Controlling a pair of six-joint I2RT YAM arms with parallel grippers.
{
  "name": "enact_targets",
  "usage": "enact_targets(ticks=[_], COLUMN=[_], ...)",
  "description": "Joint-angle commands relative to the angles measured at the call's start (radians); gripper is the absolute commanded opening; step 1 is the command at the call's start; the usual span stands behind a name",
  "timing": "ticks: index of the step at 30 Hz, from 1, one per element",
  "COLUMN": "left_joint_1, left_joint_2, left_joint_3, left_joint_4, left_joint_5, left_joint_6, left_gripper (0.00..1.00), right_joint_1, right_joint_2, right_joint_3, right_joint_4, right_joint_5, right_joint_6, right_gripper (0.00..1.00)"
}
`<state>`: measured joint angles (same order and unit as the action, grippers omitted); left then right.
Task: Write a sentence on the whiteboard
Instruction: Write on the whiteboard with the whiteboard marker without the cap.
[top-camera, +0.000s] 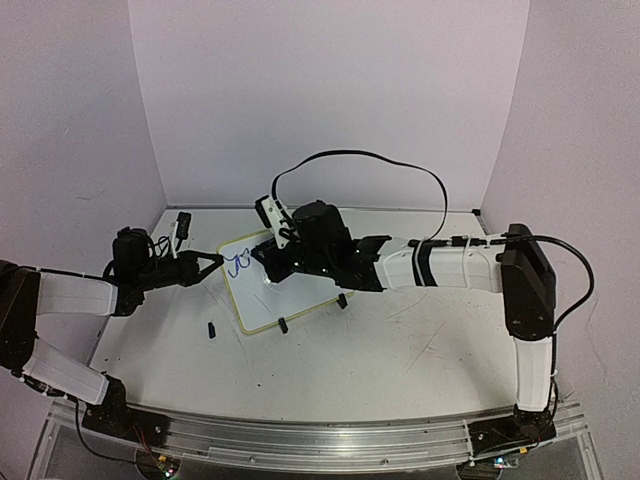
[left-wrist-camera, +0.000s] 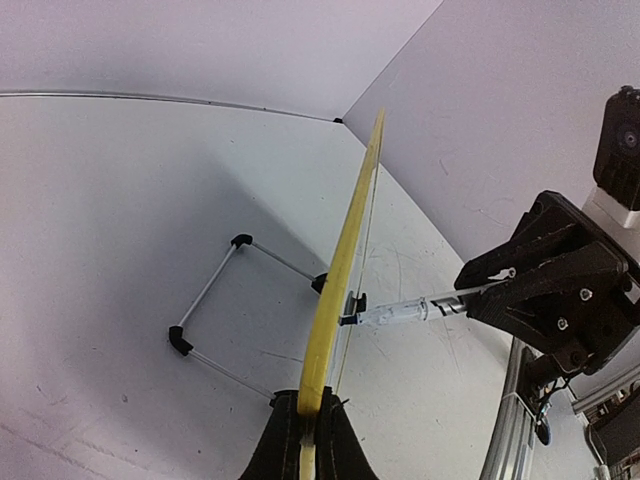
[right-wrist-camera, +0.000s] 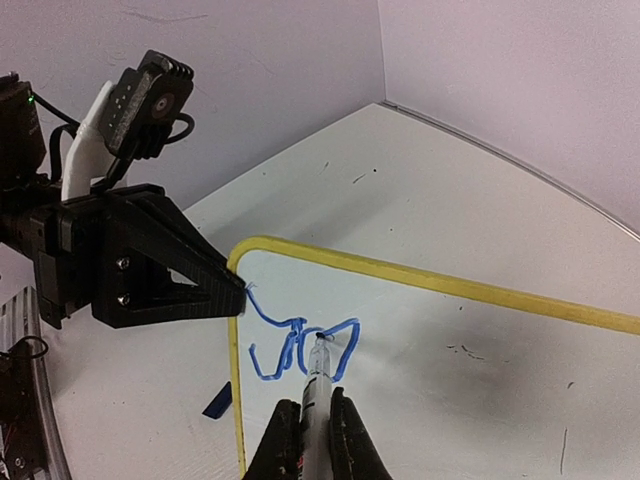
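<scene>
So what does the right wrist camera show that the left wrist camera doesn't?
Only the right wrist view shows the whiteboard's face, with blue writing near its corner and the marker tip on it. Only the left wrist view shows the board edge-on, with the wire stand behind it. Both show the yellow frame, the marker, the left tool clamped on the board's edge and the right tool gripping the marker.
</scene>
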<state>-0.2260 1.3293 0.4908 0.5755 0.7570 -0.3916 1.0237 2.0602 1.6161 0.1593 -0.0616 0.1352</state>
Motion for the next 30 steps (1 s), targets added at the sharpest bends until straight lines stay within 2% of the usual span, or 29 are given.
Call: enact_targets(ticks=[1,6,9,20,30], left_joint_1=[0.002,0.002,0.002,0.003,0.003], left_joint_2=[-0.003,0.0,0.003,0.006,0.004], left_joint_3=[0.049,0.05,0.052,0.052,0.052], left_joint_4=[0.034,0.034,0.035,0.035,0.035], left_joint_5=[0.025,0.023,0.026,0.028,0.029], left_joint_6=[-0.003,-0.003,-0.003,-0.003,-0.002], left_gripper=[0.0,0.0,0.0,0.0,0.0], right_joint_1=[0.008,-0.01,-0.035,-0.034,-0.025], right_joint_2=[-0.008,-0.114,-0.125,-0.077,-0.046], right_joint_3=[0.03,-0.072,-0.091,-0.038,-0.005], right_joint_4=[-0.001,0.032,0.034,0.037,0.032], right_joint_5=[-0.005,0.027,0.026,-0.026,-0.012], right_joint_6=[0.004,0.019,0.031,0.016,0.009], right_gripper=[0.0,0.0,0.0,0.0,0.0])
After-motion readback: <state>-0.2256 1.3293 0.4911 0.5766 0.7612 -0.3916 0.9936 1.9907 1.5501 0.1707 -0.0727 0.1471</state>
